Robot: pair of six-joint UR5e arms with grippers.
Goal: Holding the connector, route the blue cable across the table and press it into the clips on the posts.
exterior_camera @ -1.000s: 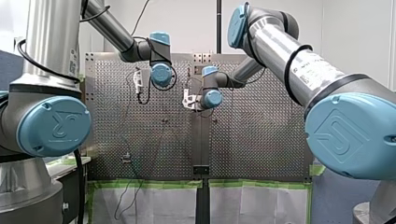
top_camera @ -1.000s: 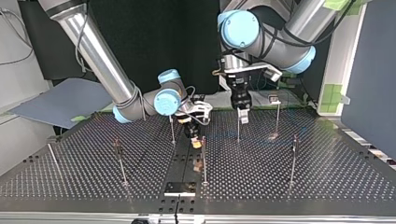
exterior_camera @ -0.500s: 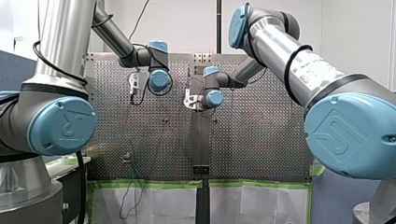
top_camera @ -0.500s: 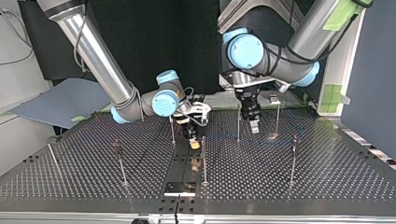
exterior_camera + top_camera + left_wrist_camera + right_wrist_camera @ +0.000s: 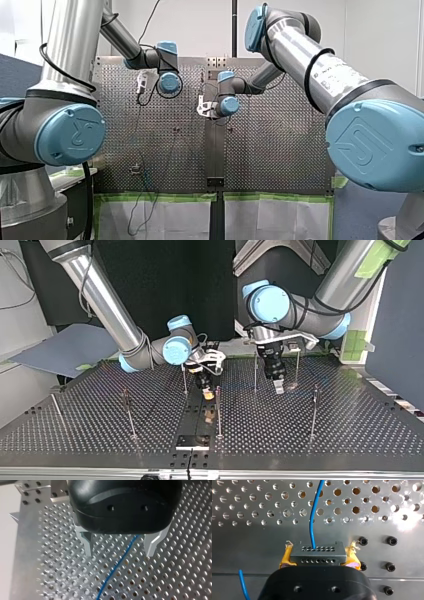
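Observation:
In the right wrist view my right gripper [image 5: 317, 557] is shut with its yellow pads [image 5: 284, 558] on a grey connector [image 5: 317, 551]. The blue cable [image 5: 313, 517] leaves the connector and runs ahead over the perforated table. In the top view this gripper [image 5: 206, 390] hangs low by the table's middle strip. My left gripper [image 5: 119, 551] is open, its metal fingers [image 5: 87, 545] wide apart well above the table. The blue cable [image 5: 117, 565] lies on the holes between them, untouched. In the top view the left gripper [image 5: 276, 382] stands between two thin posts [image 5: 255, 371] at the back right.
Several thin posts stand around the table in the top view, among them one [image 5: 218, 410] near my right gripper and one [image 5: 314, 410] at the right. A black plate [image 5: 192, 440] sits at the near edge. Green tape [image 5: 155, 196] lines the table's edge in the front view.
My left gripper has swung toward the top view's right and stayed well above the table between two posts. The right gripper has stayed in place with the connector.

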